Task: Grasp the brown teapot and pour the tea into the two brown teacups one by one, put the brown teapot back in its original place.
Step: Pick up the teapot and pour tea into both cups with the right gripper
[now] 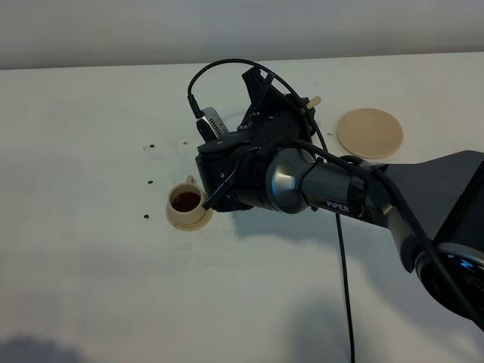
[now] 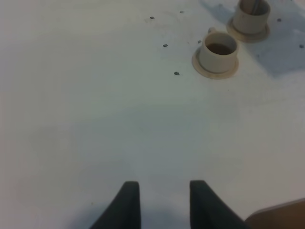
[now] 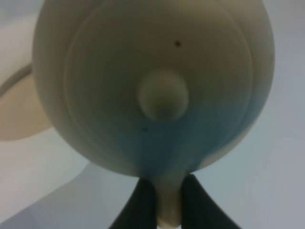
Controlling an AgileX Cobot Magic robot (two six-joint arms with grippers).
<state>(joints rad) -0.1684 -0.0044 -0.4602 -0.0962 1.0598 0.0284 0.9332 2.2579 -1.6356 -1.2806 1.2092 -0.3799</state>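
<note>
The brown teapot [image 3: 152, 81] fills the right wrist view, its lid knob facing the camera. My right gripper [image 3: 167, 193] is shut on its handle. From above, the right arm [image 1: 302, 181] reaches across the middle and hides the teapot, except for a small tan bit [image 1: 313, 100] beside the wrist. One teacup [image 1: 185, 202] holding dark tea stands on its saucer just left of the arm. The left wrist view shows that teacup [image 2: 219, 50] and the second teacup [image 2: 251, 16] in the arm's shadow. The original place, a flat tan disc [image 1: 370, 133], lies bare at the back right. My left gripper [image 2: 164, 195] hangs open over bare table.
The white table [image 1: 91, 287] has a few small dark holes [image 1: 149, 146] left of the cups. A black cable [image 1: 344, 272] trails from the right arm toward the front. A tan edge [image 2: 281, 217] shows beside the left fingers.
</note>
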